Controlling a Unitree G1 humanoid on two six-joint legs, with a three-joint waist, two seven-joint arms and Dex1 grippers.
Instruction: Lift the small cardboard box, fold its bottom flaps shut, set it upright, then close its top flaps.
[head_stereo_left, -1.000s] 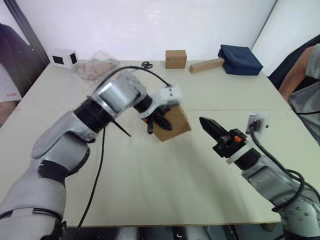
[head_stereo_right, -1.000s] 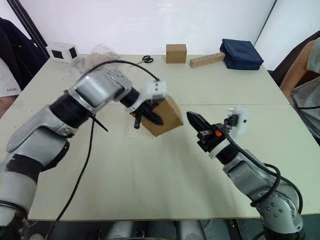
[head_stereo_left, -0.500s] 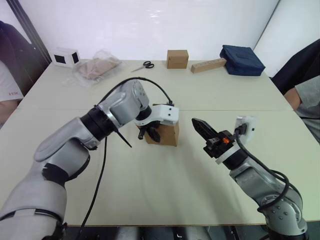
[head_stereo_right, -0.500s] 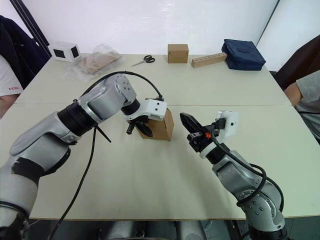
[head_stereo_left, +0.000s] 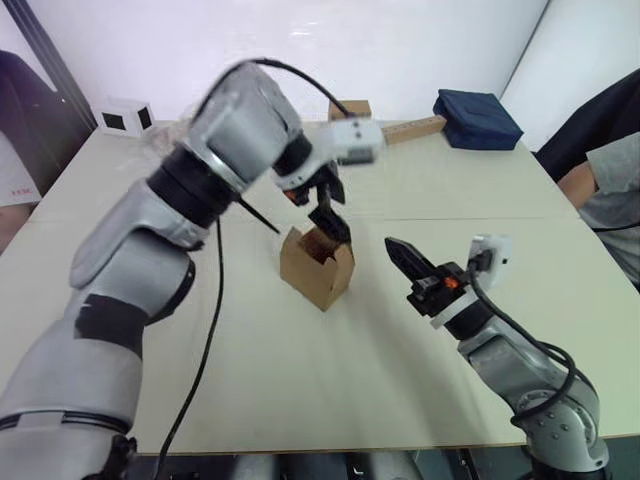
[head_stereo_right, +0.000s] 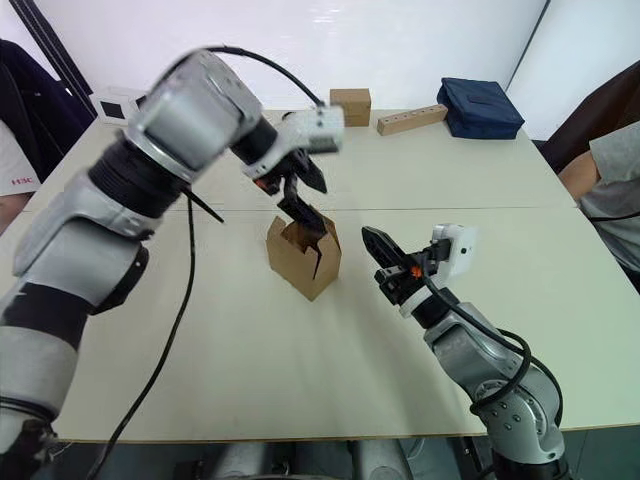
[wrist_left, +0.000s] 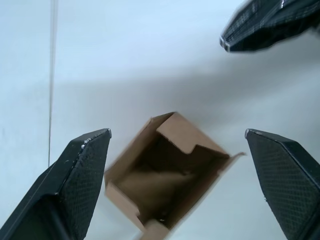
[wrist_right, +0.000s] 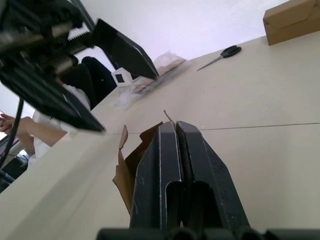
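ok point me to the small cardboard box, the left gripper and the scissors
small cardboard box (head_stereo_right: 297, 265), right eye view, its front side wall
left gripper (wrist_left: 182, 150), left wrist view, midway between its open fingertips
scissors (wrist_right: 221, 54), right wrist view, the handles end

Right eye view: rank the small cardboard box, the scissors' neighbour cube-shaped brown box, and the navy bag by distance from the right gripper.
1. small cardboard box, just beside the right gripper, toward the robot's left.
2. cube-shaped brown box, at the table's far edge.
3. navy bag, far right corner; close to the cube, hard to separate.
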